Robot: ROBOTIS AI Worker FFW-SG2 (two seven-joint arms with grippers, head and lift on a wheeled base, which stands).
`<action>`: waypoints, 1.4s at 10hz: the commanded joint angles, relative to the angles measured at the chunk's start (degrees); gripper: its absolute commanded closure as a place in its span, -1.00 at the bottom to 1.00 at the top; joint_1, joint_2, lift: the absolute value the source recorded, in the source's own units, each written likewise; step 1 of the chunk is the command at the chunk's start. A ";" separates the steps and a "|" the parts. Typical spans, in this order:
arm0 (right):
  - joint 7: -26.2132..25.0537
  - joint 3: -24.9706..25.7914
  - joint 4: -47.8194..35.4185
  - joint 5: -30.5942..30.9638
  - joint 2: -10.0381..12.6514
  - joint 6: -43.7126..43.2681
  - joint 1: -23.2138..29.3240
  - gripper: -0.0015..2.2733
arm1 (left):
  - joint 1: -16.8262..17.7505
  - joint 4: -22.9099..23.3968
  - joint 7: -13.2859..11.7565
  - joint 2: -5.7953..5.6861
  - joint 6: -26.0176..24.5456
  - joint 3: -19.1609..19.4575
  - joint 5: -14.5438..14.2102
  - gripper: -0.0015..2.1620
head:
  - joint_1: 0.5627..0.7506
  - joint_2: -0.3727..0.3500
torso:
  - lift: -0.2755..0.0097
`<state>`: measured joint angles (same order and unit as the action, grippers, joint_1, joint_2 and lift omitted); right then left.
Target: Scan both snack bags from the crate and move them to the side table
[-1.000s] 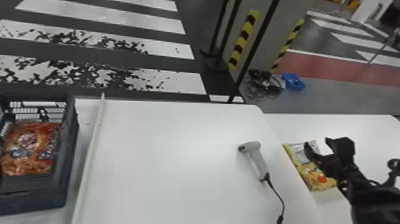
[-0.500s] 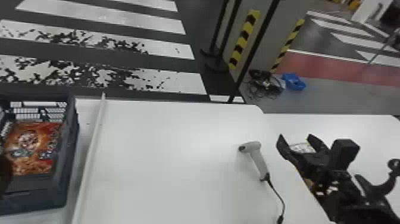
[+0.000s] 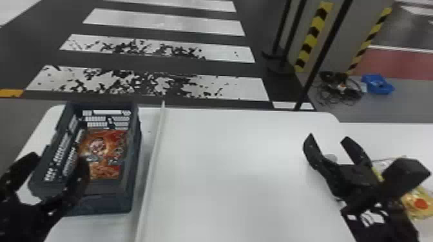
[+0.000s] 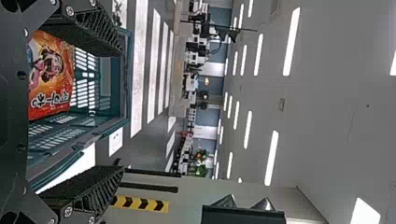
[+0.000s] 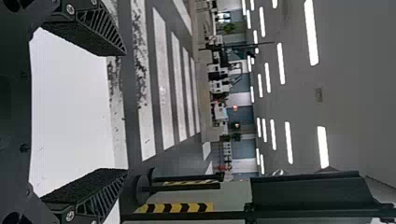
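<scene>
Over the near left edge of the crate (image 3: 130, 193) is my left gripper (image 3: 59, 161), open. The orange-red snack bag (image 3: 104, 151) lies flat inside the crate. In the left wrist view, the snack bag (image 4: 51, 77) and crate (image 4: 125, 79) show beyond the open left gripper (image 4: 121, 111). On the right, my right gripper (image 3: 329, 141) stands open and empty above the main table; its wrist view shows the right gripper (image 5: 125, 112) with white tabletop beyond. The scanner (image 3: 331, 158) is mostly hidden behind it. Under the right arm, the yellow snack bag (image 3: 418, 203) lies partly covered on the side table.
A raised white strip (image 3: 154, 154) runs across the main table (image 3: 232, 180) just right of the crate. The side table (image 3: 396, 135) adjoins at the right. Beyond the tables, black posts (image 3: 317, 64) and a blue item (image 3: 377, 84) stand on the floor.
The head view has swung left, so the tables and crate sit farther right. My right gripper has moved leftward from above the yellow bag, and my left gripper has come into view at the crate.
</scene>
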<state>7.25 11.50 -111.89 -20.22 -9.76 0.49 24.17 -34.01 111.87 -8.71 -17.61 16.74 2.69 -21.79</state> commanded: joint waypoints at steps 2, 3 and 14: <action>0.22 -5.26 1.15 0.09 6.42 -9.66 0.17 -0.90 | -0.27 1.68 0.36 0.12 -2.28 -0.58 0.08 -0.87 | 0.41 -0.15 | 0.26; 0.22 -7.11 1.59 0.27 6.33 -12.65 1.05 -0.90 | -0.88 2.56 0.88 0.20 -2.46 -0.58 0.08 -0.87 | 0.41 -0.09 | 0.26; 1.80 -10.89 4.49 -0.78 0.89 -32.69 4.92 -0.91 | 15.56 15.39 10.02 4.77 -54.49 7.68 -1.50 -0.87 | 0.41 0.11 | 0.26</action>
<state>9.07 0.70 -107.33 -20.70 -8.26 -32.21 29.21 -20.47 128.21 1.28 -12.97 -36.16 10.23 -23.38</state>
